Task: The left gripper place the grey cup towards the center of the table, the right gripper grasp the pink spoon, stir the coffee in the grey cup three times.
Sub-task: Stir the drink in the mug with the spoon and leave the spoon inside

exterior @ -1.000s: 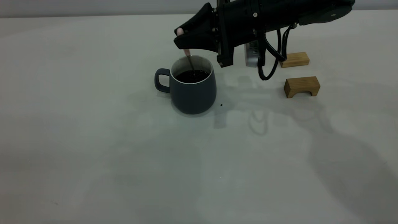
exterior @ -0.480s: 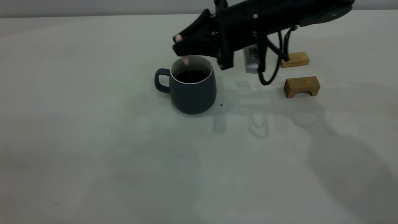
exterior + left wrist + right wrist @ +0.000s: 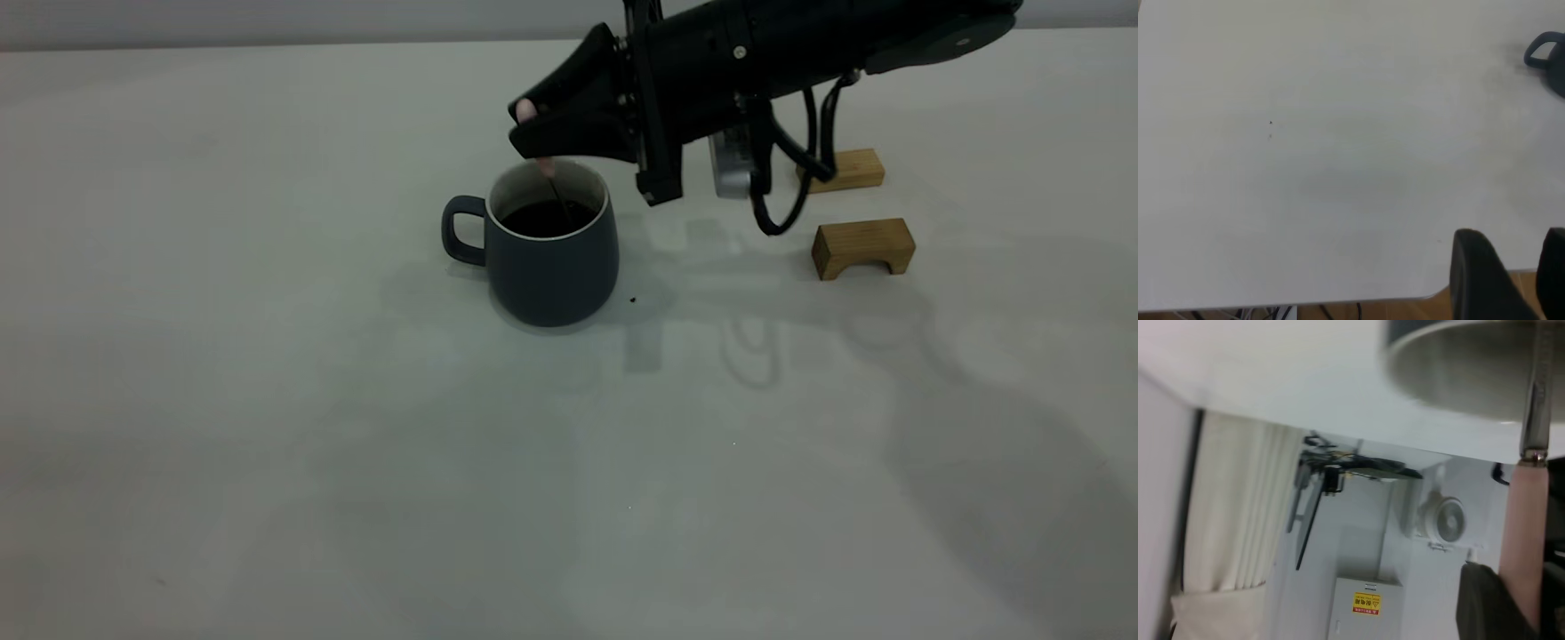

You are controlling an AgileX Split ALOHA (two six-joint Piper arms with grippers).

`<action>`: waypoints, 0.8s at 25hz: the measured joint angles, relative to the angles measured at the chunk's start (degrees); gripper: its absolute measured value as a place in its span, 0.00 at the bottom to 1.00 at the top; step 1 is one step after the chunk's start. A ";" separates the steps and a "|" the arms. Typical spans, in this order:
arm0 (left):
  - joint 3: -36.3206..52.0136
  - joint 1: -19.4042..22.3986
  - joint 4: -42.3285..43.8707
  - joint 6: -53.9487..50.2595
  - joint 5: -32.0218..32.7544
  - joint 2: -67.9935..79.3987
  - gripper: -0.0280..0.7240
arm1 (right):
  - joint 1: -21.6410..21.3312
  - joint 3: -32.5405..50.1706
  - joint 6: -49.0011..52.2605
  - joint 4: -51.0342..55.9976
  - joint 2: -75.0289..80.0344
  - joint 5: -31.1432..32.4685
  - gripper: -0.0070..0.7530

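No readable writing on the task's things; only a yellow label on a grey cabinet behind, text too small to read. Right gripper poised just above the grey cup, jaws pinching the pink spoon by its handle, metal neck dipping into the coffee. Cup upright on the surface, handle toward the left arm's side. Left gripper well apart near the surface edge, jaws spread, holding nothing. Two wooden blocks beside the right arm.
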 joint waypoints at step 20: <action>0.00 0.00 0.00 0.00 0.00 0.00 0.42 | -0.63 0.00 -5.41 0.13 0.00 1.44 0.20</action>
